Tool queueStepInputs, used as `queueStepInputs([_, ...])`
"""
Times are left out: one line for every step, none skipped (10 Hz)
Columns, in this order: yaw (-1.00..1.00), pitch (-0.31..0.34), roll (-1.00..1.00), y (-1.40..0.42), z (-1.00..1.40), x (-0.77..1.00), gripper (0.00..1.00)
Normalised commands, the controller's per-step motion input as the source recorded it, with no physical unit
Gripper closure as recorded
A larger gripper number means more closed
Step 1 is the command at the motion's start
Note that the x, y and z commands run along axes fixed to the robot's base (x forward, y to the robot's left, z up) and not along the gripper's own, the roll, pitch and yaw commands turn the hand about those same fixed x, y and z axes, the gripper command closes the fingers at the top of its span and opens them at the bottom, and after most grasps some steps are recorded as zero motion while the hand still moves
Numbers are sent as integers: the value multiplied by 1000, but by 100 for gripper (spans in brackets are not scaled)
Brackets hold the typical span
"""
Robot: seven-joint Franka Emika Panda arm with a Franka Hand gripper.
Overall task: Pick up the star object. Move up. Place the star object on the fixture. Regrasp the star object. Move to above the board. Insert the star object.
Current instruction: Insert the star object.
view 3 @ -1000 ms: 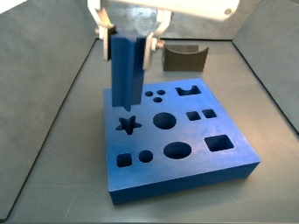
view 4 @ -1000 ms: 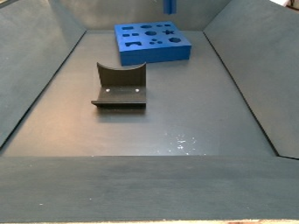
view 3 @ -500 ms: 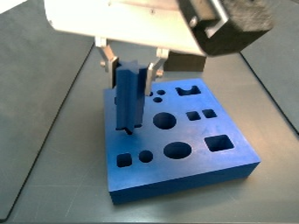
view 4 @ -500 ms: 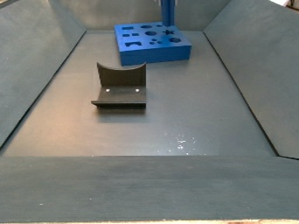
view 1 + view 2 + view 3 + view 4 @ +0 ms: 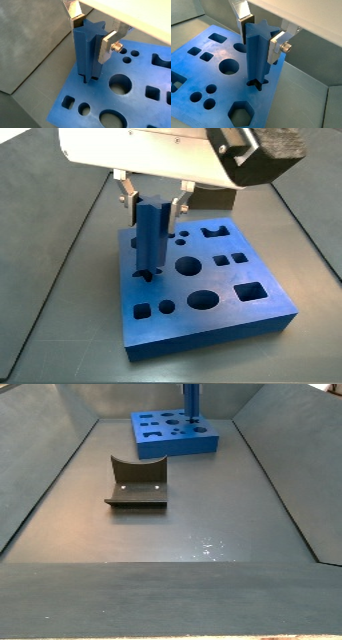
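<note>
The star object (image 5: 87, 55) is a bright-blue ridged bar standing upright, and my gripper (image 5: 92, 36) is shut on its upper end with one silver finger on each side. Its lower end is just above the star-shaped hole of the board (image 5: 93, 95), where dark gaps show around the tip. The other wrist view shows the same hold on the star object (image 5: 256, 57) by the gripper (image 5: 261, 37) over the board (image 5: 204, 72). In a side view the gripper (image 5: 154, 200) holds the star object (image 5: 151, 238) at the board's (image 5: 201, 336) left part. The fixture (image 5: 136, 482) stands apart on the floor.
The board (image 5: 187, 444) lies at the far end of a grey walled bin. Its other cutouts surround the star hole: a large circle (image 5: 228, 65), a hexagon (image 5: 241, 114), squares and small circles. Sloping grey walls (image 5: 40, 484) close in both sides.
The gripper has come down with the star object. Its lower end hung above the star hole one second ago and now is just above it.
</note>
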Motion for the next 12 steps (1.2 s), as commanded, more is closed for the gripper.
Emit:
queueStepInputs([114,-977,-249,0,0,-249,100])
queueStepInputs([60,-829,-269,0,131,-343,100])
queueStepInputs([0,-9,0,0,0,0,100])
queueStepInputs([0,-406,131,-91,0,0,100])
queueStepInputs([-197,-791,743,-274,0,-83,100])
queueStepInputs([-251,-551,623,-209,57,-154,100])
queueStepInputs([0,9,0,0,0,0,100])
queueStepInputs([229,-26,203,31,-83,0,100])
queueStepInputs([774,-266,86,297,-149,0,100])
queueStepInputs([740,-280,-354,246,-9,0,100])
queueStepInputs([0,0,0,0,-23,0,100])
queueStepInputs([31,-60,286,-103,-306,0,100])
